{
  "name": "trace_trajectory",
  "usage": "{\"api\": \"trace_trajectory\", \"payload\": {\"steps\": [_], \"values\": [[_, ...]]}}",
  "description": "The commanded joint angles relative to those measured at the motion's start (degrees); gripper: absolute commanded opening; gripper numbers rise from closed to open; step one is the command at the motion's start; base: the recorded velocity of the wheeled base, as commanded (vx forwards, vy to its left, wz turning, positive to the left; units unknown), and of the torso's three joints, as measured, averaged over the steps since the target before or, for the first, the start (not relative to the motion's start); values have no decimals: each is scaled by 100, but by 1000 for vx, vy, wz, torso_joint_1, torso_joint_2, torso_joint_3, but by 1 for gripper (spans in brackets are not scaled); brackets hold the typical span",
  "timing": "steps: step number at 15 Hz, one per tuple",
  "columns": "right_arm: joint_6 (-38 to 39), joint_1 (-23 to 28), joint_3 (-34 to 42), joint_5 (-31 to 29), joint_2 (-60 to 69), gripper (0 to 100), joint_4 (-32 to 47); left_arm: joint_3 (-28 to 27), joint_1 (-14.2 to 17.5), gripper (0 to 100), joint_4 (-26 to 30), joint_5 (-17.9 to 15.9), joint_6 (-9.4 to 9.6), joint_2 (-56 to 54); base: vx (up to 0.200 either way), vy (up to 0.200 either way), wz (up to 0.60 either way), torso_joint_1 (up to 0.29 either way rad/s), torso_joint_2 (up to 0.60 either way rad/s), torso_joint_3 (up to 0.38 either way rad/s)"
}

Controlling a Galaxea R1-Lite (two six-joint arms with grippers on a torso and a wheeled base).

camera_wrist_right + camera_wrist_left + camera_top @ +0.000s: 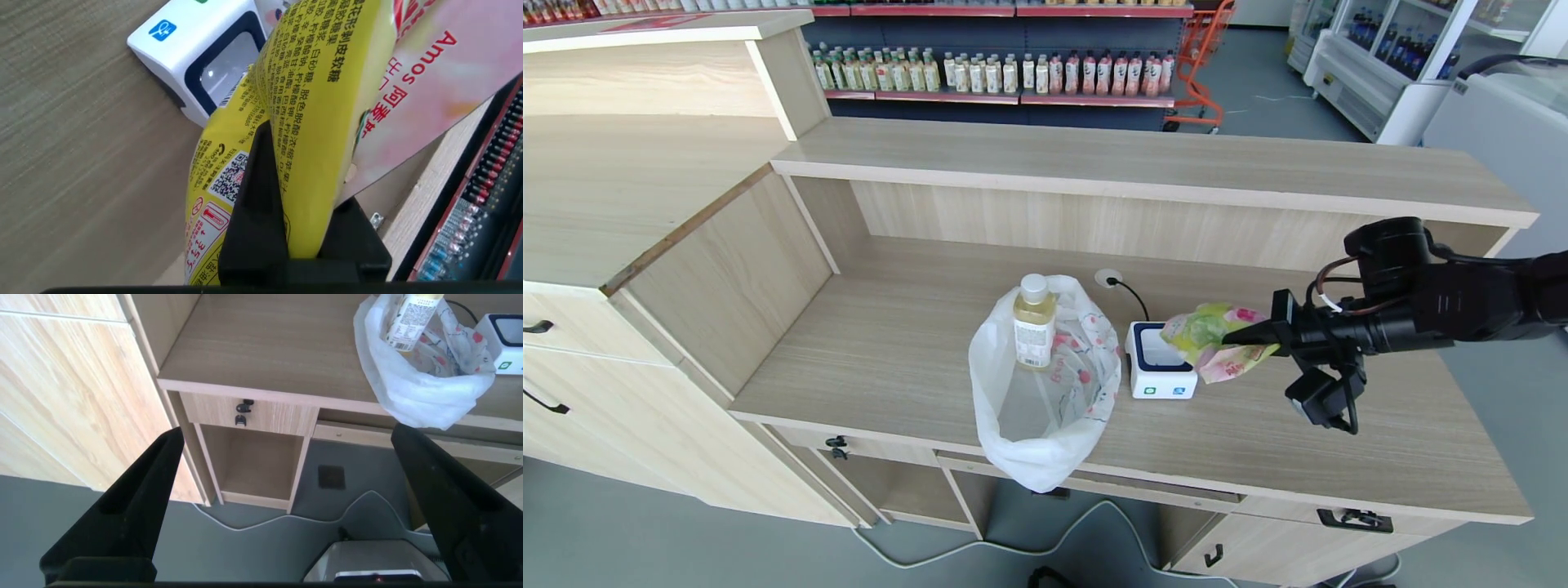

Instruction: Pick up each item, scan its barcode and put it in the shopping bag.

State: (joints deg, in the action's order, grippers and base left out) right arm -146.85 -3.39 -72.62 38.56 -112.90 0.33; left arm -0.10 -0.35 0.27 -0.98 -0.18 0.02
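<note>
My right fingers (pixel 1252 333) are clamped on the yellow snack packet (pixel 1213 335) by the scanner (pixel 1158 374), right of centre; the bottle (pixel 1035 322) already stands in the shopping bag (pixel 1013 416) at centre; my left fingers (pixel 143 498) hang apart; I judge scanning and bagging this packet remain.
</note>
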Motion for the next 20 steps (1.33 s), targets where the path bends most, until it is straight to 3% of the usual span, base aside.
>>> {"api": "trace_trajectory", "payload": {"steps": [1,20], "values": [[-2,-30,2,3,-110,0,-42,1,0,100,0,1,1,-2,0,0,0,0,0,0],[33,-171,-613,29,-1068,0,-885,1,0,100,0,1,1,-2,0,0,0,0,0,0]]}}
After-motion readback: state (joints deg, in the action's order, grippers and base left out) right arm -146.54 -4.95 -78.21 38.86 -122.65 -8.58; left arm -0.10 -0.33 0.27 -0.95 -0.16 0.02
